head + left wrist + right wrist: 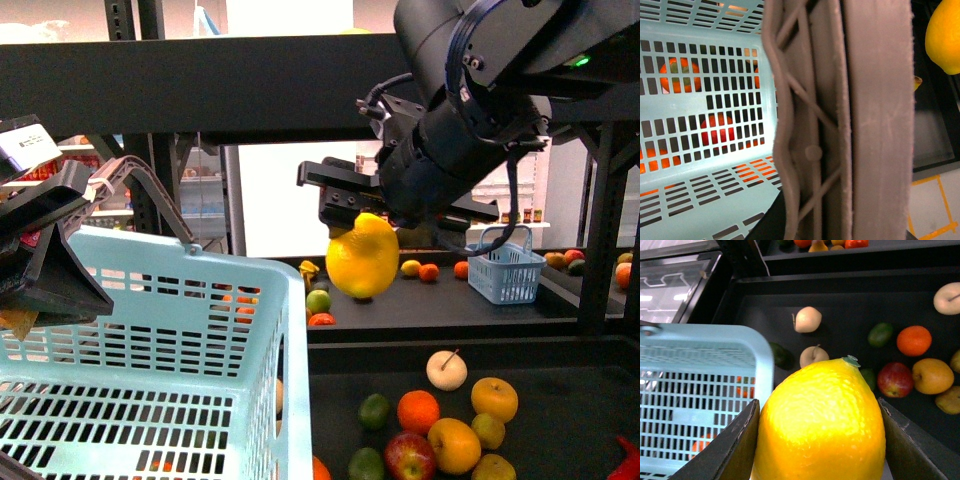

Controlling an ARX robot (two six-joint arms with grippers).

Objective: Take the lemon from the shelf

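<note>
The bright yellow lemon (pixel 362 257) hangs in the air above the black shelf (pixel 440 308), just right of the light blue basket's rim (pixel 295 330). My right gripper (pixel 350 225) is shut on the lemon, and in the right wrist view the lemon (pixel 821 420) fills the space between both dark fingers (pixel 722 452). My left gripper is shut on the basket handle (pixel 875 125), a grey-brown ribbed bar filling the left wrist view. The same handle (pixel 150 190) arches over the basket at the left. A corner of the lemon (pixel 944 35) shows beside the handle.
On the lower deck lie loose fruit: an orange (pixel 418 410), a red apple (pixel 410 455), yellow apples (pixel 494 398), limes (pixel 373 410) and a pale pear (pixel 446 369). A small blue basket (pixel 506 265) stands on the middle deck at the back right. Orange and red fruit (pixel 720 127) show through the held basket's slots.
</note>
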